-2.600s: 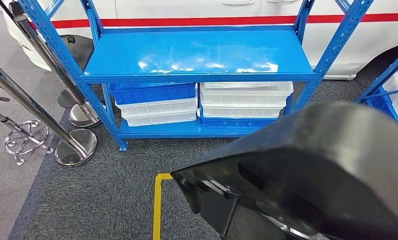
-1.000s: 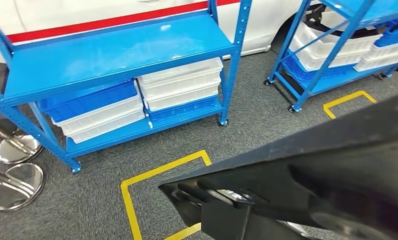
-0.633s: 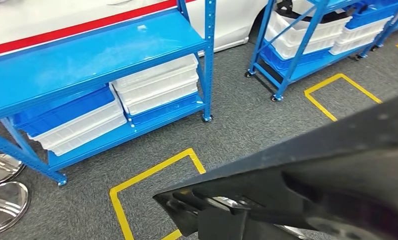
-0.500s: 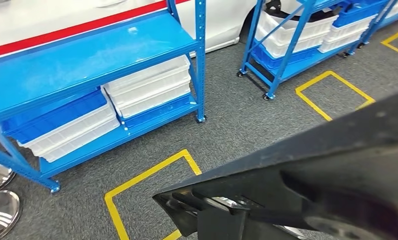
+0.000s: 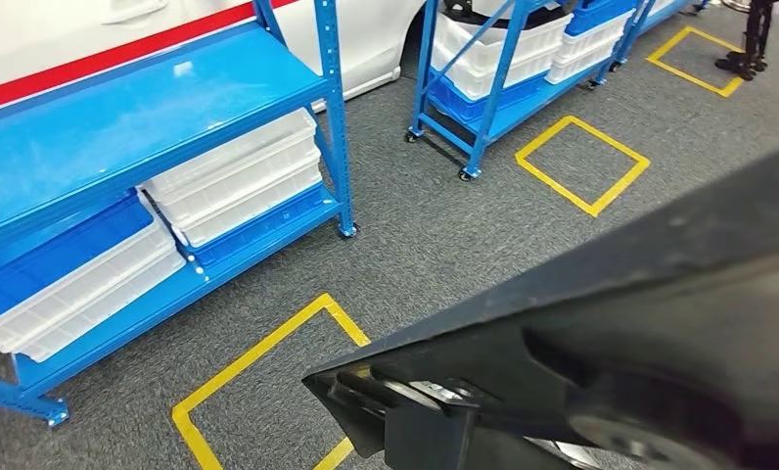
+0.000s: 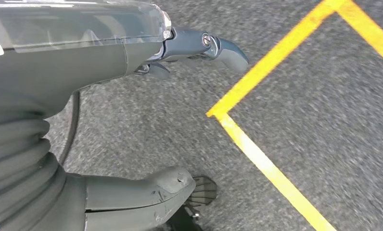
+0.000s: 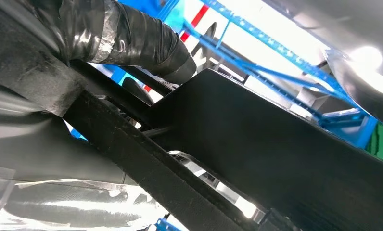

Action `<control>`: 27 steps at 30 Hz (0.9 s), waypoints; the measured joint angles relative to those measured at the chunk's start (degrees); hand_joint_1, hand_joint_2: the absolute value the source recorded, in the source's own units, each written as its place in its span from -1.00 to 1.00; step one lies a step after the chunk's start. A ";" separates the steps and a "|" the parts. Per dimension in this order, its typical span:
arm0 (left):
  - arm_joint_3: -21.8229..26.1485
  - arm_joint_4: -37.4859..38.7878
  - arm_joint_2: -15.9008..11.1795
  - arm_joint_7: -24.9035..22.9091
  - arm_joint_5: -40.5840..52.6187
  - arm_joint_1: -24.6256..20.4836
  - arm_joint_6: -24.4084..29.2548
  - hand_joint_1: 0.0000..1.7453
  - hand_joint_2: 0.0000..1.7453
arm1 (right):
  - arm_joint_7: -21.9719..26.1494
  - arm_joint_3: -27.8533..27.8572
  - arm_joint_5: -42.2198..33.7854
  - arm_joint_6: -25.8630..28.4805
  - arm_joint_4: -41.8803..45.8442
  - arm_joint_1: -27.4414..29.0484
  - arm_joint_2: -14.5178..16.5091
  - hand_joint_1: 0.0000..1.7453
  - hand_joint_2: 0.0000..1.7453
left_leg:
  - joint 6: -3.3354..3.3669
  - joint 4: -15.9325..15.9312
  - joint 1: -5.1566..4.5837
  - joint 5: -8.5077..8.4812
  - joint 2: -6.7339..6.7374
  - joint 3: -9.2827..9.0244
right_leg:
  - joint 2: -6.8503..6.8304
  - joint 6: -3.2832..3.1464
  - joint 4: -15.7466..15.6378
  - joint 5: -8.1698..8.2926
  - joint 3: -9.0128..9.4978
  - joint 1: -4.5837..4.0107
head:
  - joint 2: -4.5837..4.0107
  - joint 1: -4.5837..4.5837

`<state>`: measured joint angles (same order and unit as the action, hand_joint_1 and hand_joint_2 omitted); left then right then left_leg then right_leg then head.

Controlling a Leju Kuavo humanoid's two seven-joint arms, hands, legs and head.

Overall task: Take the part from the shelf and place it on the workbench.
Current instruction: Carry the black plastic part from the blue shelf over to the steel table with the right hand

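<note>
A large black part takes up the lower right of the head view, held close under the camera above the carpet. In the right wrist view my right hand grips this black part, with a tape-wrapped finger lying against its edge. My left hand hangs over the floor. Its dark fingers and grey thumb are apart with nothing between them. The blue shelf stands at the left with a bare top board.
White and blue bins fill the shelf's lower level. A second blue rack with bins stands further right. Yellow taped squares mark the grey carpet. A white vehicle with a red stripe is behind the shelf.
The whole view has swung to the right, so the shelf now lies at the picture's left and more racks and floor squares show. The black part stays in my right hand.
</note>
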<state>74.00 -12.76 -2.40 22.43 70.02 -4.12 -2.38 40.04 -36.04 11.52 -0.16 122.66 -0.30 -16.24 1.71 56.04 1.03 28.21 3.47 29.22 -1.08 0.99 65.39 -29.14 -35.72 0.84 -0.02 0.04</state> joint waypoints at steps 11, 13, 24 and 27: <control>0.90 0.00 -0.48 1.70 -1.37 -0.22 -1.14 -1.00 1.00 | -0.02 0.06 0.08 1.16 0.00 0.13 0.26 1.00 1.00 | -2.15 15.09 0.04 8.78 -3.06 6.18 | 1.53 -2.89 -8.51 2.70 3.46 -0.59 | 0.00 0.05; 1.15 0.00 -0.91 2.73 -1.96 -0.16 -2.45 -1.00 1.00 | -0.02 0.06 -0.27 1.87 0.00 0.06 0.27 1.00 1.00 | -2.26 17.88 0.08 8.64 -3.23 7.72 | 2.78 -2.89 -8.21 2.66 3.37 -0.60 | 0.00 0.05; 2.49 -0.02 -3.40 4.06 -2.99 -0.74 -5.06 -1.00 1.00 | 0.00 0.03 -1.00 4.18 0.19 -0.28 0.35 1.00 1.00 | -0.12 1.03 0.34 0.05 -4.80 0.79 | 4.07 0.12 -2.67 0.07 -0.06 -0.21 | 0.00 0.01; 2.80 -0.02 -3.56 2.76 -3.27 -0.23 -4.44 -1.00 1.00 | 0.00 0.04 -0.60 5.13 0.21 0.61 0.25 1.00 1.00 | 0.20 1.02 -0.09 0.15 -2.55 0.84 | 1.69 0.51 7.62 -4.28 -5.20 -0.18 | 0.00 0.02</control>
<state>76.79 -12.79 -5.96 25.19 66.75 -4.35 -6.82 40.04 -36.00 10.93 4.97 122.87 0.31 -15.99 1.91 57.06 0.94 28.36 0.92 30.06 0.61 1.49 73.01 -33.42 -40.92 0.66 -0.02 0.05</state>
